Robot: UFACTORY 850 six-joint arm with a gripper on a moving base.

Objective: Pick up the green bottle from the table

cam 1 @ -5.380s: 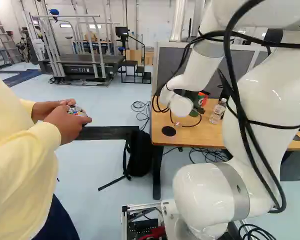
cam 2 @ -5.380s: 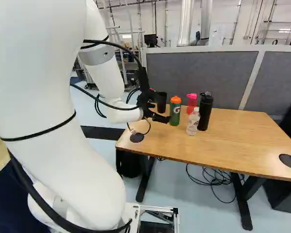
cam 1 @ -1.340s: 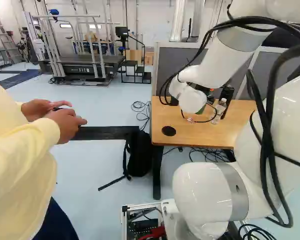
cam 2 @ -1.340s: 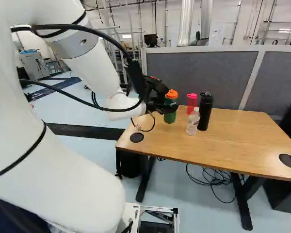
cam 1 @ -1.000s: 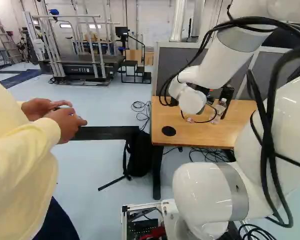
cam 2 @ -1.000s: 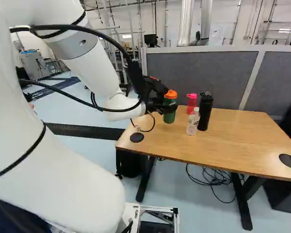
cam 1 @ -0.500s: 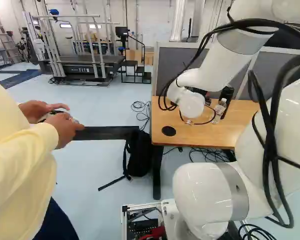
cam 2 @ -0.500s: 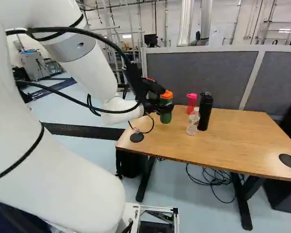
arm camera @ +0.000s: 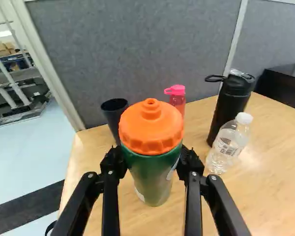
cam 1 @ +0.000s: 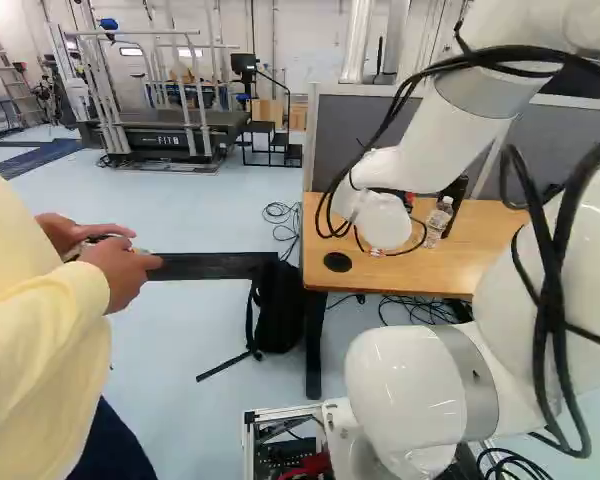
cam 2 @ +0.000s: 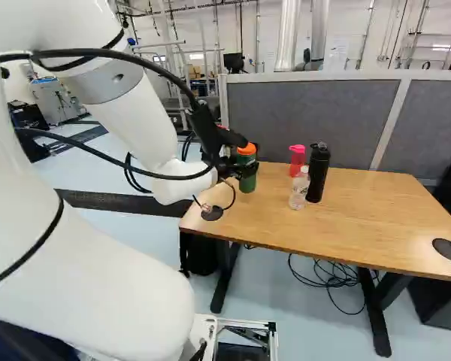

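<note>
In the right base view my black gripper (cam 2: 227, 154) is at the table's left end, around the green bottle (cam 2: 247, 167) with its orange lid. The wrist view shows the gripper (arm camera: 152, 161) shut on the green bottle (arm camera: 148, 172), one finger against each side just below the lid. The bottle is roughly upright. Whether its base touches the wooden table (cam 2: 346, 218) I cannot tell. From the left base view, the arm's white wrist hides the bottle.
Beyond the bottle stand a black cup (arm camera: 114, 114) and a pink bottle (arm camera: 177, 98). A clear water bottle (arm camera: 228, 143) and a tall black bottle (arm camera: 231, 101) are beside it. A grey partition (cam 2: 308, 113) backs the table. Cables loop from the arm near the tabletop.
The arm has moved left in the right base view, and the green bottle has gone with it, away from the pink and clear bottles. The base and the other bottles have stayed put.
</note>
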